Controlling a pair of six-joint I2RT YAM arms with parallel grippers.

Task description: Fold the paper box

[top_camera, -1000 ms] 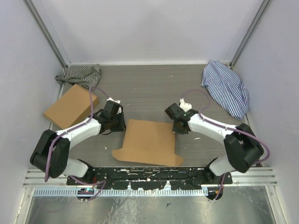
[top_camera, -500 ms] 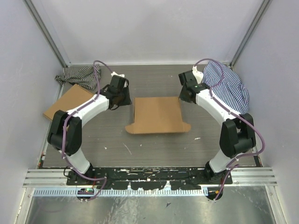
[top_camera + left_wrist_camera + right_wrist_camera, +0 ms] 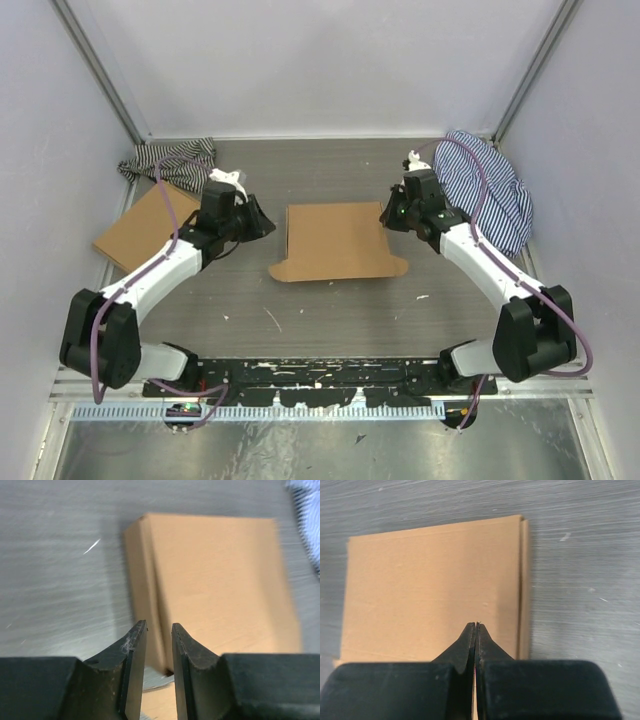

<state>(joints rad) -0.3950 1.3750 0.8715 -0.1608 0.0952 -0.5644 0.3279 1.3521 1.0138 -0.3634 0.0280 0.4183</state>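
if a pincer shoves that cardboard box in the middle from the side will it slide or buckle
Likely slides: the paper box lies flat on the table. Probably light, being thin cardboard. Its layered edge and protruding near flap may flex or lift.

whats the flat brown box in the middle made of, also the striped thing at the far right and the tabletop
The paper box looks like plain brown cardboard with a matte finish; the right wrist view shows stacked layers along one edge. The striped cloth is soft fabric, possibly cotton, going by its rumpled folds. The table has a grey, streaky wood-grain finish, perhaps laminate; what lies underneath cannot be told.
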